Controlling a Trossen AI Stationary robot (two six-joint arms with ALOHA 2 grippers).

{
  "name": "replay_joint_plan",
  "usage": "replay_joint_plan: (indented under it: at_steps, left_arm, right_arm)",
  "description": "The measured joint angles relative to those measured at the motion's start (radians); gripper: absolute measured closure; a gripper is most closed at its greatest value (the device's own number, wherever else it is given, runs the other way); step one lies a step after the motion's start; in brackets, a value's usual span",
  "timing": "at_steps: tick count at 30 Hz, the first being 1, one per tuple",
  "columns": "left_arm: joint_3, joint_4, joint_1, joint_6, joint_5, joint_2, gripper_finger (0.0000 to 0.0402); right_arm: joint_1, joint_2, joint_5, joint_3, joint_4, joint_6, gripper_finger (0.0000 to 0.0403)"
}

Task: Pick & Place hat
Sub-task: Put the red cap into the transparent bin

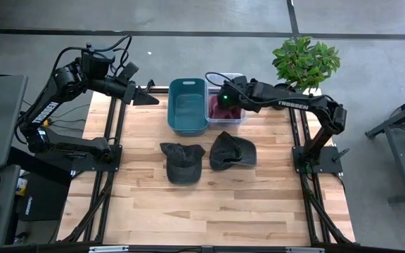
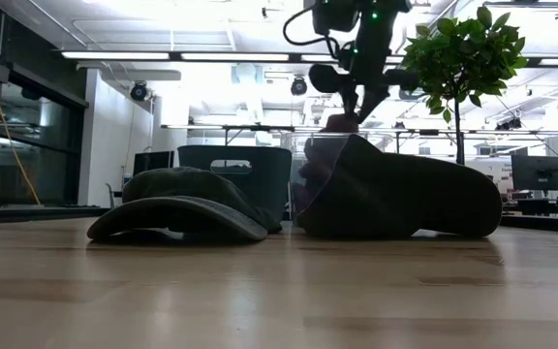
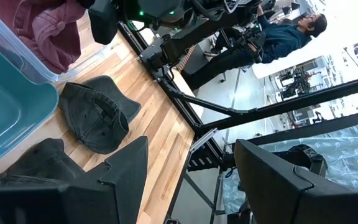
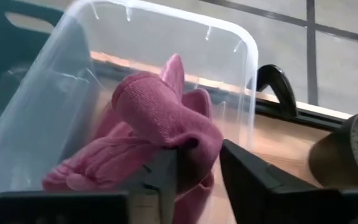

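A maroon knit hat (image 4: pixel 154 118) sits in the clear plastic bin (image 4: pixel 244 43) at the table's far side (image 1: pixel 226 121). My right gripper (image 4: pixel 199 180) reaches over that bin (image 1: pixel 223 97) and is opening around the hat. Two dark caps lie brim-down on the table in front of the bins, one left (image 1: pixel 181 161) and one right (image 1: pixel 232 150). In the low view they are in front (image 2: pixel 187 204) (image 2: pixel 395 199). My left gripper (image 1: pixel 145 97) waits open above the table's far left edge, touching nothing. My right gripper is opening around a bunched fold of the maroon hat (image 4: pixel 194 146) between its two fingers (image 4: pixel 163 177), coming from above at a slant. The hat's crown (image 4: pixel 148 99) stands above the fingers in the wrist view. The rest of the hat rests inside the clear bin.
A teal bin (image 1: pixel 188 128) stands next to the clear one, on its left. A potted plant (image 1: pixel 304 62) stands past the table's far right corner. Bare wood lies along the near half of the table (image 1: pixel 209 211). A person (image 3: pixel 291 34) is in the room beyond.
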Motion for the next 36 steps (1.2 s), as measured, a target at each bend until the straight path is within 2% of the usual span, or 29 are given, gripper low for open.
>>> replay_joint_plan:
  at_steps: [4, 9, 20, 25, 27, 30, 36]
  left_arm:
    - [0.000, 0.000, 0.000, 0.000, 0.000, 0.000, 0.0177]
    - [0.000, 0.000, 0.000, -0.005, -0.003, 0.000, 0.0176]
    - [0.000, 0.000, 0.000, -0.007, -0.003, 0.000, 0.0177]
    - [0.000, 0.000, 0.000, -0.007, -0.003, 0.000, 0.0176]
    - [0.000, 0.000, 0.000, -0.007, -0.003, 0.000, 0.0176]
    - [0.000, 0.000, 0.000, -0.007, -0.003, 0.000, 0.0176]
    - [0.000, -0.001, 0.000, -0.007, -0.004, 0.000, 0.0176]
  right_arm:
    - [-0.005, -0.012, -0.029, 0.000, -0.006, -0.066, 0.0246]
    - [-0.009, -0.052, -0.085, 0.000, -0.007, -0.231, 0.0209]
    - [-0.003, -0.178, -0.219, 0.001, -0.024, -0.701, 0.0203]
    - [-0.003, -0.197, -0.317, 0.002, -0.008, -0.733, 0.0205]
    - [-0.003, -0.197, -0.345, 0.001, -0.011, -0.733, 0.0214]
    - [-0.003, -0.196, -0.367, -0.012, -0.015, -0.736, 0.0250]
    - [-0.005, -0.193, -0.385, -0.016, -0.019, -0.709, 0.0386]
